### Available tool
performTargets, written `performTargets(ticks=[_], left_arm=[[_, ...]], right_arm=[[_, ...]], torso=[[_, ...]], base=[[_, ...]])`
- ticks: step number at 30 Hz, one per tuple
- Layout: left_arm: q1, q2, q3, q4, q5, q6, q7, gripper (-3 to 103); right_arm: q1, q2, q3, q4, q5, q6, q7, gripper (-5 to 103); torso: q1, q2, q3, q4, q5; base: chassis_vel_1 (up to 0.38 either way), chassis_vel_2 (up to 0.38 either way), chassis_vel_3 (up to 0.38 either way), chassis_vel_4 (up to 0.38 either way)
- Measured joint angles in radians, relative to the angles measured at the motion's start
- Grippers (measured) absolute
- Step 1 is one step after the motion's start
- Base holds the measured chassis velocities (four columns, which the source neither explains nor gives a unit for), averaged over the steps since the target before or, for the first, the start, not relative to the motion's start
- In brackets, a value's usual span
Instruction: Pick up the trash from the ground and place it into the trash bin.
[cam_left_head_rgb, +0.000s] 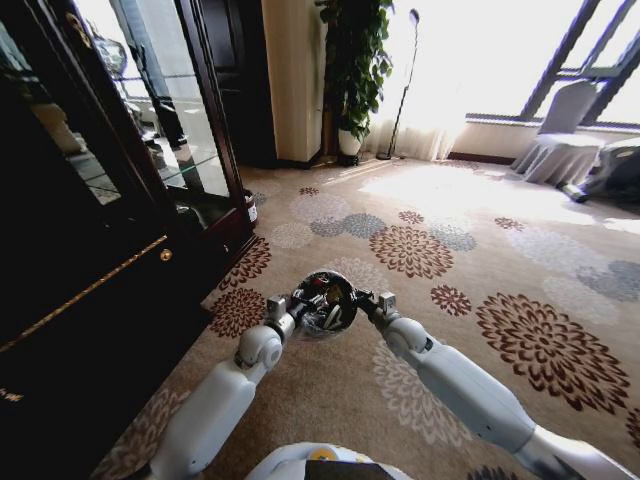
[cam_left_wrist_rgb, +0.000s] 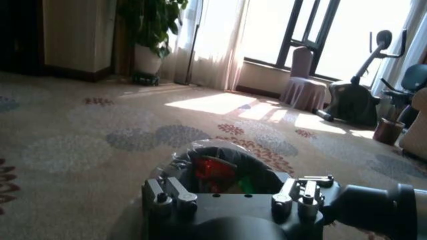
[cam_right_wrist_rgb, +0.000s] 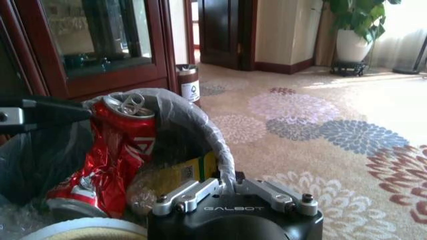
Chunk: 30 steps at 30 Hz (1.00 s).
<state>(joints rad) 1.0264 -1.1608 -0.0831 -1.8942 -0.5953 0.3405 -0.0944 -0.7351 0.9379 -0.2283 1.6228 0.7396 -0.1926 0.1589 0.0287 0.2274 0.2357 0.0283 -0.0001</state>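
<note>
Left pincer (cam_left_head_rgb: 275, 305) opening at near-left rim of trash bin (cam_left_head_rgb: 325, 300), right pincer (cam_right_wrist_rgb: 230, 192) clamped on opposite rim, fingers pinching grey-white liner (cam_right_wrist_rgb: 200, 125) against wall; right pincer's hold likely keeps bucket level, mouth up, so contents stay in

Bin held by right pincer alone, out front of robot, above patterned carpet (cam_left_head_rgb: 470, 270)

Inside: crushed red can (cam_right_wrist_rgb: 123, 145), yellow-green wrapper (cam_right_wrist_rgb: 177, 175); trash apparently already collected

Dark wood cabinet (cam_left_head_rgb: 90, 260) close on robot's left; potted plant (cam_left_head_rgb: 355, 60) far ahead
</note>
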Motion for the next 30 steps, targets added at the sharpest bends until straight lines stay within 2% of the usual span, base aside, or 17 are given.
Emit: performTargets(ticks=[1, 2, 5, 6, 8, 9, 10, 12, 17, 18, 19, 21, 22, 27, 28, 30], left_arm=[[0.01, 0.0, -0.009, -0.013, 0.004, -0.011, 0.003, 83], [0.01, 0.0, -0.009, -0.013, 0.004, -0.011, 0.003, 83], [0.057, -0.009, -0.048, -0.062, 0.02, -0.082, 0.011, 97], [0.057, -0.009, -0.048, -0.062, 0.02, -0.082, 0.011, 97], [0.098, -0.032, -0.095, -0.07, 0.076, -0.176, -0.01, 100], [0.098, -0.032, -0.095, -0.07, 0.076, -0.176, -0.01, 100], [0.129, -0.049, -0.145, -0.07, 0.114, -0.218, -0.026, 100], [0.173, -0.065, -0.216, -0.077, 0.13, -0.242, -0.049, 100], [0.224, -0.069, -0.282, -0.088, 0.123, -0.249, -0.059, 100], [0.238, -0.07, -0.299, -0.095, 0.119, -0.25, -0.06, 100], [0.252, -0.069, -0.316, -0.103, 0.116, -0.25, -0.061, 100], [0.265, -0.07, -0.329, -0.111, 0.114, -0.249, -0.061, 100], [0.276, -0.071, -0.342, -0.119, 0.113, -0.248, -0.061, 100], [0.303, -0.072, -0.377, -0.135, 0.112, -0.25, -0.058, 100], [0.309, -0.072, -0.387, -0.141, 0.111, -0.25, -0.056, 100], [0.312, -0.074, -0.398, -0.145, 0.111, -0.251, -0.054, 100]], right_arm=[[0.0, 0.0, 0.0, 0.0, 0.0, 0.0, 0.0, 1], [0.0, 0.0, 0.0, 0.0, 0.0, 0.0, 0.0, 1], [0.0, 0.0, 0.0, 0.0, 0.0, 0.0, 0.0, 1], [0.0, 0.0, 0.0, 0.0, 0.0, 0.0, 0.0, 1], [0.0, 0.0, 0.0, 0.0, 0.0, 0.0, 0.0, 1], [0.0, 0.0, 0.0, 0.0, 0.0, 0.0, 0.0, 1], [0.0, 0.0, 0.0, 0.0, 0.0, 0.0, 0.0, 1], [0.0, 0.0, 0.0, 0.0, 0.0, 0.0, 0.0, 1], [-0.044, -0.002, 0.04, -0.005, -0.041, 0.031, 0.016, 1], [-0.094, -0.008, 0.085, -0.016, -0.09, 0.066, 0.044, 1], [-0.131, -0.015, 0.117, -0.024, -0.124, 0.088, 0.068, 1], [-0.151, -0.018, 0.134, -0.024, -0.138, 0.094, 0.079, 1], [-0.174, -0.022, 0.171, 0.001, -0.136, 0.085, 0.099, 1], [-0.208, -0.044, 0.248, 0.075, -0.122, 0.057, 0.121, 1], [-0.222, -0.054, 0.266, 0.094, -0.117, 0.043, 0.117, 1], [-0.239, -0.065, 0.294, 0.118, -0.103, 0.029, 0.118, 1]], torso=[[0.0, 0.0, 0.0, -0.0001, 0.0001], [0.0, 0.0, 0.0, -0.0001, 0.0001], [0.0, 0.0, 0.0, 0.0, 0.0001], [0.0, 0.0, 0.0, 0.0, 0.0001], [0.0, 0.0, 0.0, -0.0001, 0.0], [0.0, 0.0, 0.0, -0.0001, 0.0], [0.0, 0.0, 0.0, -0.0001, 0.0], [0.0, 0.0, 0.0, 0.0001, 0.0], [0.0, 0.0, 0.0, 0.0013, 0.0003], [0.0, 0.0, 0.0, 0.0011, 0.0008], [0.0, 0.0, 0.0, -0.0011, 0.0001], [0.0, 0.0, 0.0, -0.0014, -0.0011], [0.0, 0.0, 0.0, -0.0013, 0.001], [0.0, 0.0, 0.0, -0.0002, -0.0013], [0.0, 0.0, 0.0, 0.0006, 0.0003], [0.0, 0.0, 0.0, 0.0011, 0.0011]], base=[[0.0, 0.0, 0.0, 0.0], [0.0, 0.0, 0.0, 0.0], [0.0, 0.0, 0.0, 0.0], [0.0, 0.0, 0.0, 0.0], [0.0, 0.0, 0.0, 0.0], [0.0, 0.0, 0.0, 0.0], [0.0, 0.0, 0.0, 0.0], [0.0, 0.0, 0.0, 0.0], [0.0, 0.0, 0.0, 0.0], [0.0, 0.0, 0.0, 0.0], [0.0, 0.0, 0.0, 0.0], [0.0, 0.0, 0.0, 0.0], [0.0, 0.0, 0.0, 0.0], [0.0, 0.0, 0.0, 0.0], [0.0, 0.0, 0.0, 0.0], [0.0, 0.0, 0.0, 0.0]])
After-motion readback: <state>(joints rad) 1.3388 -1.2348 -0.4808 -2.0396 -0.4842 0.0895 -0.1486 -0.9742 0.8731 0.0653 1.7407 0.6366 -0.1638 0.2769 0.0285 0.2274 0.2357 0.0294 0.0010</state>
